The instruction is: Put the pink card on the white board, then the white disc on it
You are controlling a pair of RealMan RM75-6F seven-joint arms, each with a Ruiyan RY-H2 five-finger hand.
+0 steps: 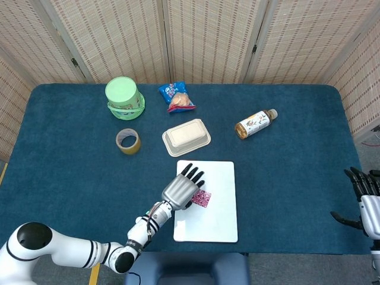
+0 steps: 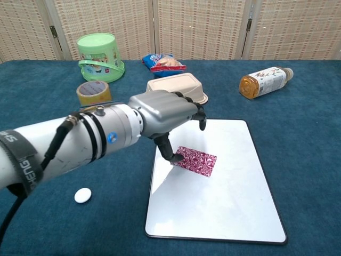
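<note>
The pink patterned card (image 2: pixel 196 160) (image 1: pixel 202 198) lies flat on the upper left part of the white board (image 2: pixel 224 208) (image 1: pixel 214 221). My left hand (image 2: pixel 165 112) (image 1: pixel 181 190) hovers over the board's top left corner. Its thumb tip reaches down to the card's left corner, while its other fingers are lifted clear of the card. The small white disc (image 2: pixel 82 195) rests on the blue cloth left of the board, near the front edge; the head view shows only part of it. My right hand (image 1: pixel 363 199) hangs at the table's far right edge, fingers spread and holding nothing.
At the back stand a green bucket (image 1: pixel 124 97), a roll of tape (image 1: pixel 128 141), a snack bag (image 1: pixel 177 97) and a beige lidded food box (image 1: pixel 186 136) just behind the board. A bottle (image 1: pixel 255 123) lies on its side at the back right.
</note>
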